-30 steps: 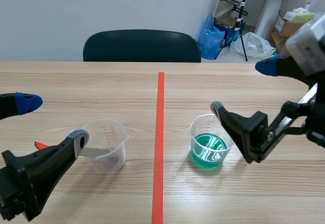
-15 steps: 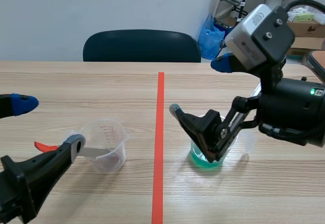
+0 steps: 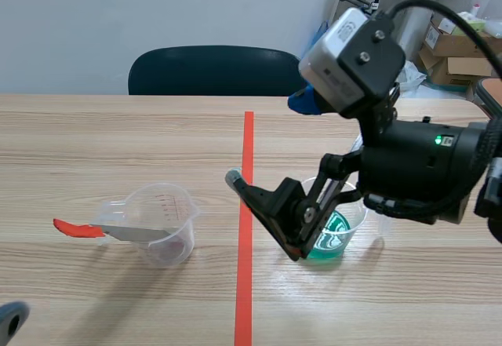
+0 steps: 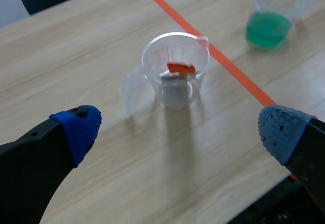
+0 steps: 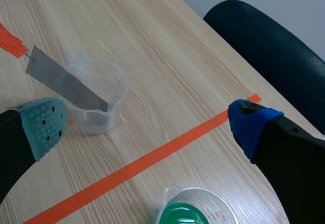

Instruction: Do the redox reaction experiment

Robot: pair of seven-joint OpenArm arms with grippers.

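Place: office room serving as test lab.
Work surface: pale wood-grain bench (image 3: 118,134), orange-red tape line (image 3: 247,173) down the middle.
Seating: dark office chair (image 3: 220,71) against plain wall (image 3: 118,24).
Corner: cardboard boxes (image 3: 459,44) piled up.

scene view high, toward the chair (image 3: 220,70); wrist views close, steeply downward, clear beaker (image 3: 165,224) common to all

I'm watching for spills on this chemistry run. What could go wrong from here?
1. The right gripper hangs open close to the beaker of green liquid; a careless sweep might knock it and spill.
2. The metal strip only leans in the clear beaker, its red end past the rim; a bump might flip it out or tip the beaker.
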